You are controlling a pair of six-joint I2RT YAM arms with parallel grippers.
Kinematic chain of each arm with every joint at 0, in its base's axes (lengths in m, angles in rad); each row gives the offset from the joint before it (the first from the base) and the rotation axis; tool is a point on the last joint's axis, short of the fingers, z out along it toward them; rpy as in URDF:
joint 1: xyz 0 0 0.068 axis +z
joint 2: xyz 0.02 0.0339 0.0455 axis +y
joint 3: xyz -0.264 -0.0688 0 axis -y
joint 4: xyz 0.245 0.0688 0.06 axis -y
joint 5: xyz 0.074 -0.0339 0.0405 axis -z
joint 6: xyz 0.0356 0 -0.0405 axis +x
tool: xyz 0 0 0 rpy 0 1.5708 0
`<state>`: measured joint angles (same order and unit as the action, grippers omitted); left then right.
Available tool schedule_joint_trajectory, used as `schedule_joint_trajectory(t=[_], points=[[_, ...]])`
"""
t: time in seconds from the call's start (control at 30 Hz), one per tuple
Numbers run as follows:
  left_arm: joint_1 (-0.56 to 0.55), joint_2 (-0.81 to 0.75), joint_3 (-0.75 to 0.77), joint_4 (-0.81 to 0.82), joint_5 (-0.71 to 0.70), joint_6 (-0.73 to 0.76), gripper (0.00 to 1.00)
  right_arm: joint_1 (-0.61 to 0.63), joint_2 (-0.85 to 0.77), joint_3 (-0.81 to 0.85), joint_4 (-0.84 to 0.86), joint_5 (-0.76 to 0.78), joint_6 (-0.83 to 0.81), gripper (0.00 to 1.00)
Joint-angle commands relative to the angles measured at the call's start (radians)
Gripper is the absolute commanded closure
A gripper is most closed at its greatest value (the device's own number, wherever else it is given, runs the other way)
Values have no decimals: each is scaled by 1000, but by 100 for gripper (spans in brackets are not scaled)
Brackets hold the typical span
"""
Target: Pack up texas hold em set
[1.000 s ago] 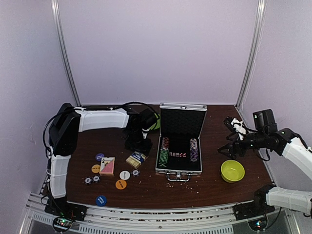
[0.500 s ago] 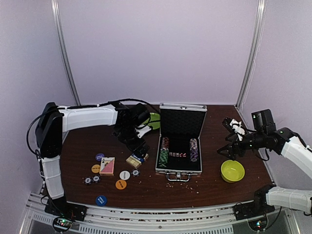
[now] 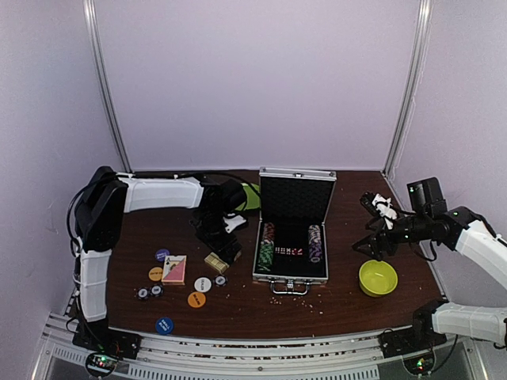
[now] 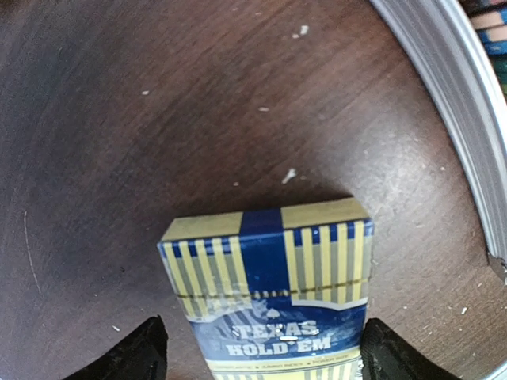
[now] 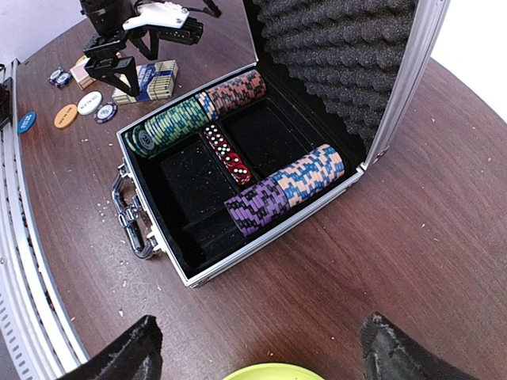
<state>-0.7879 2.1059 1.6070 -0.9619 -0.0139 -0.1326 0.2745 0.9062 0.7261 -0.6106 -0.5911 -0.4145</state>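
The silver case [image 3: 290,273] lies open with its lid [image 3: 297,196] upright. It holds striped chip rows [image 5: 289,188] and red dice [image 5: 228,156]. My left gripper [image 3: 223,247] is open just left of the case. Its fingers [image 4: 136,356] straddle the blue and yellow card deck [image 4: 269,293] lying on the table without closing on it. The red deck [image 3: 174,269] lies further left among button discs: orange [image 3: 196,299], white [image 3: 203,283] and blue [image 3: 164,324]. My right gripper [image 3: 372,245] is open and empty, right of the case and above the bowl.
A yellow-green bowl [image 3: 378,277] stands right of the case and shows at the bottom of the right wrist view [image 5: 273,372]. A green plate [image 3: 252,195] lies behind the left arm. Loose chips [image 3: 149,292] lie at front left. The case's rim [image 4: 451,103] is close to the deck.
My left arm swung its elbow out and back, and its gripper came down over the blue and yellow deck. The right arm has barely moved.
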Motion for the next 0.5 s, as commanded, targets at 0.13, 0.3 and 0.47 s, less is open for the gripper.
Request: schedule_joint_trajectory(t=[0.13, 0.3, 0.47], points=[[19, 45, 47, -10, 58, 2, 23, -5, 12, -6, -8, -14, -15, 14], [18, 56, 58, -21, 74, 3, 23, -5, 13, -6, -9, -16, -17, 14], [18, 54, 54, -26, 76, 15, 30, -5, 19, -6, -11, -16, -20, 14]])
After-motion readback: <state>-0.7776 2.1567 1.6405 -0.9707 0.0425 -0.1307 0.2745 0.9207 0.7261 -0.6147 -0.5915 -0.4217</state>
